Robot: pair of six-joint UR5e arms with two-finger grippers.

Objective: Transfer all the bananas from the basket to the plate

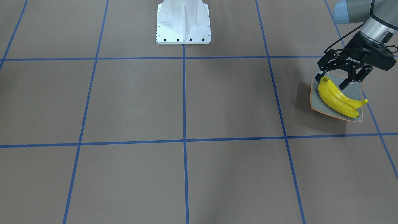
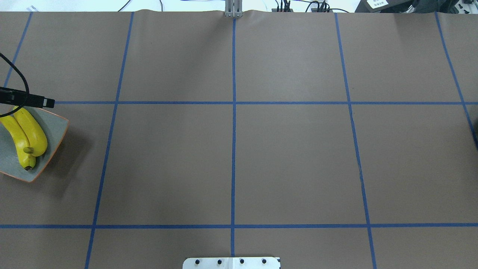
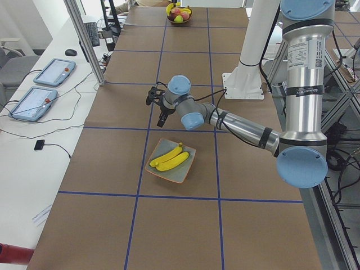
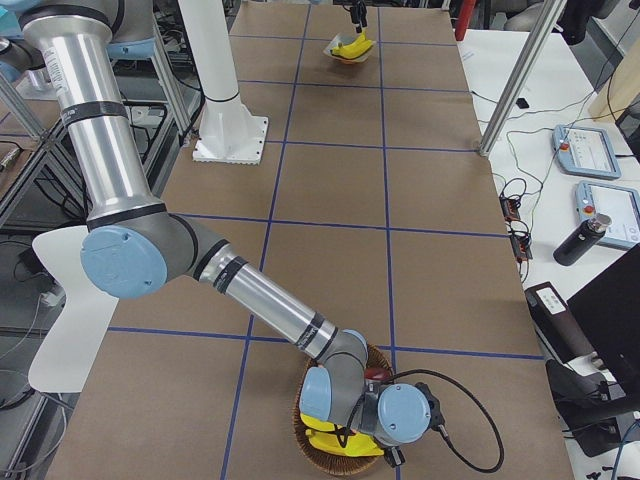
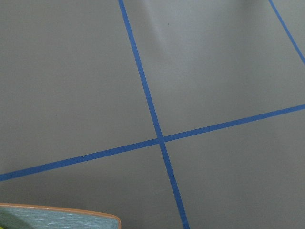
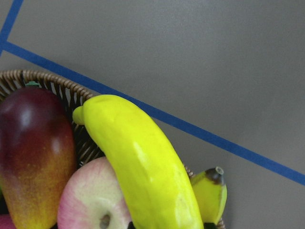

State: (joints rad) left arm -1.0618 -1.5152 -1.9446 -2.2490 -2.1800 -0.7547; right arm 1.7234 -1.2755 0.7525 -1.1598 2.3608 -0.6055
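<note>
Two yellow bananas [image 1: 337, 99] lie side by side on the square grey plate [image 1: 353, 88] with the orange rim, at the table's left end. My left gripper [image 1: 333, 81] hangs open and empty high above the plate. The plate and bananas also show in the overhead view [image 2: 56, 127] [image 2: 28, 136]. My right gripper [image 4: 365, 440] is down in the wicker basket [image 4: 345, 462] at the table's right end; it has just closed, most likely on a banana. The right wrist view shows one large banana [image 6: 143, 167] and the tip of a second banana [image 6: 209, 191] in the basket.
The basket also holds a red-green mango [image 6: 33, 152] and a pale pink apple [image 6: 90, 200]. The white robot base [image 1: 183, 23] stands at the table's middle edge. Blue tape lines cross the brown tabletop. Tablets and cables lie on a side bench [image 3: 48, 90].
</note>
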